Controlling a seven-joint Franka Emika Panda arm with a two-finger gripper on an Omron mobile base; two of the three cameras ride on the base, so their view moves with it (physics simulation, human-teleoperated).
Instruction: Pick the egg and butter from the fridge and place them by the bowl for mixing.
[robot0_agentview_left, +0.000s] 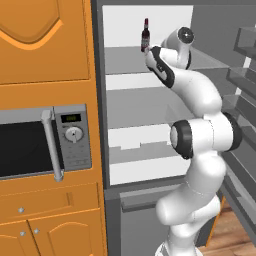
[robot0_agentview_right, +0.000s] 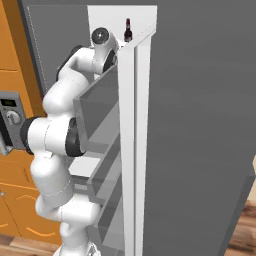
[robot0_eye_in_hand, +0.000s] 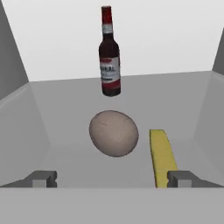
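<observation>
In the hand view a beige speckled egg (robot0_eye_in_hand: 114, 133) lies on the grey fridge shelf (robot0_eye_in_hand: 65, 100), just ahead of my gripper (robot0_eye_in_hand: 112, 179). The yellow butter (robot0_eye_in_hand: 162, 155) stick lies right of the egg, its near end close to my right fingertip (robot0_eye_in_hand: 180, 178). My fingers stand wide open with nothing between them. The left base view has my arm reaching into the upper shelf of the open fridge (robot0_agentview_left: 145, 107), the hand hidden behind the wrist. The bowl is out of view.
A dark red-labelled bottle (robot0_eye_in_hand: 110, 52) stands upright behind the egg, also visible as the bottle (robot0_agentview_left: 145, 35) on the top shelf. The shelf's side walls (robot0_eye_in_hand: 17, 109) close in on both sides. A microwave (robot0_agentview_left: 45, 142) sits in orange cabinets left of the fridge. The fridge door (robot0_agentview_right: 200, 125) stands open at right.
</observation>
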